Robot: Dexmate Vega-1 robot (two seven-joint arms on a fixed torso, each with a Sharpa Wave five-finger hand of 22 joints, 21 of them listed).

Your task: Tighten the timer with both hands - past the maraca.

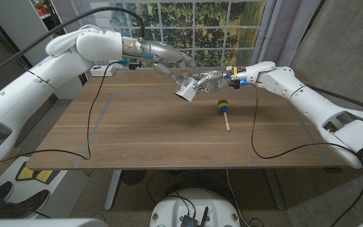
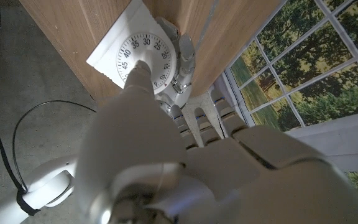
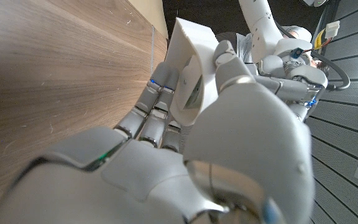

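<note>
The right hand [image 1: 210, 80] sits just right of centre in the upper part of the head view, its fingers [image 3: 157, 99] wrapped around the white body of the timer [image 1: 186, 92] and holding it lifted clear of the bench [image 1: 144, 135]. In the right wrist view the timer's square plate stands on edge between those fingers and the thumb. The left hand [image 1: 169, 62] reaches in from the upper left and meets the timer from the other side; in the left wrist view one of its fingers [image 2: 138, 73] presses on the knob at the middle of the dial, whose numbers ring it, while the right hand's fingertips curl over the dial's rim. Only the right hand is closed on the timer, which hangs tilted above the far middle of the bench. Just right of and below the timer in the head view, the maraca [image 1: 223, 108] lies on the bench, its striped head toward the hands and its pale wooden handle pointing toward the lower edge. Black cables trail across the bench on both sides.
</note>
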